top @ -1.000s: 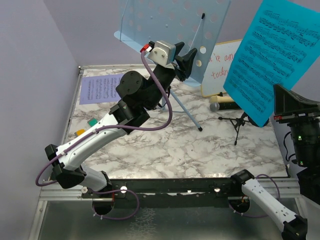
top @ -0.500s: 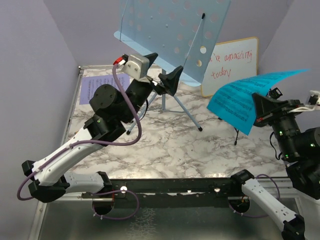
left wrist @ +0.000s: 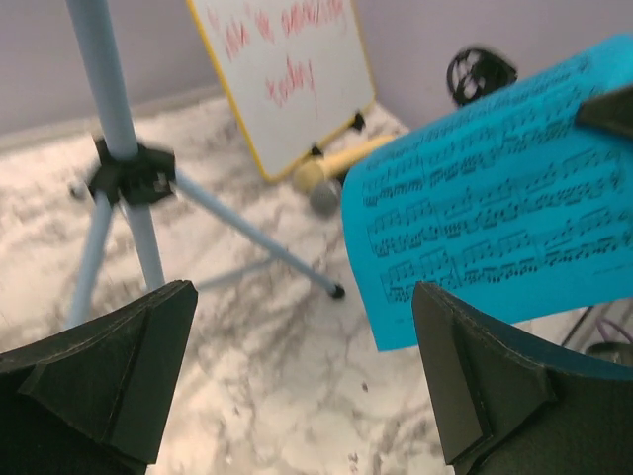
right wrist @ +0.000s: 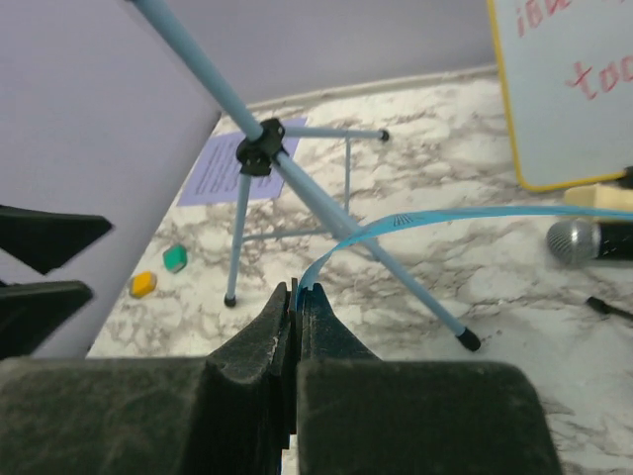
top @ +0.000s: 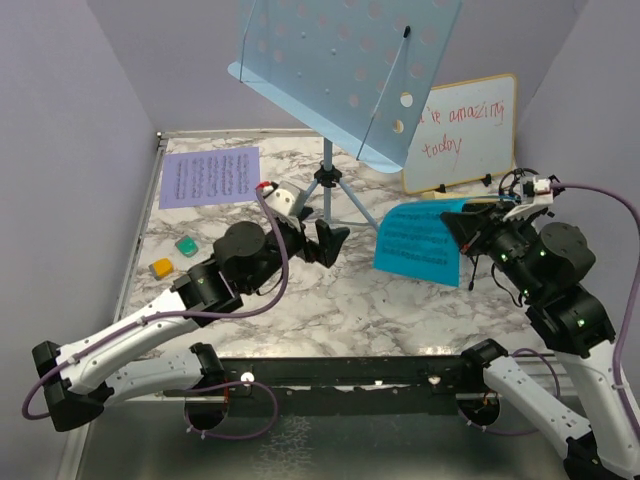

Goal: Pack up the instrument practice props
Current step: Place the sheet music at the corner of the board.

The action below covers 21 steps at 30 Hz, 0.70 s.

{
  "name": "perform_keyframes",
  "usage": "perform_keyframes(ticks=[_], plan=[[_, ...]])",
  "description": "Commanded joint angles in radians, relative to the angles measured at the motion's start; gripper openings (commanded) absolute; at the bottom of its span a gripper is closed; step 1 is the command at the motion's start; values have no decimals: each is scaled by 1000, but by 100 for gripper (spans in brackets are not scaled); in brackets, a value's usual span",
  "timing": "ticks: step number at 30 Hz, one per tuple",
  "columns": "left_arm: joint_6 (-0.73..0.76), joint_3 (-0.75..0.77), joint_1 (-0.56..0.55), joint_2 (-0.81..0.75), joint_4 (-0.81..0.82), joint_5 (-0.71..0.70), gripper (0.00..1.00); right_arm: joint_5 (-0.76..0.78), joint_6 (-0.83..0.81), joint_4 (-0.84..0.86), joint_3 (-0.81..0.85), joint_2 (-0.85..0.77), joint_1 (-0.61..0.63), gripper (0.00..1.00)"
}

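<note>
Down at four o'clock from the rack [top: 345, 75], my right gripper [top: 462, 228], clenched on the cyan sheet [top: 418, 243], has lowered it for stowing; my left gripper [top: 328, 243] has backed off, released.

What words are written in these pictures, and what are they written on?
"...e amazing today": red handwriting on the whiteboard; the music rack hides the start of the first line.
On the cyan sheet: printed music notes only, no words that can be read.
On the printed music sheet: the lines are too small to read.
</note>
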Motion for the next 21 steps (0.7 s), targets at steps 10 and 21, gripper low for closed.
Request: perform_keyframes(ticks=[10, 21], plan=[[-509, -371, 149, -26, 254, 211, 99, -380, 79, 156, -140, 82, 4, 1], [-762, -476, 267, -33, 451, 388, 99, -517, 103, 272, -157, 54, 4, 1]])
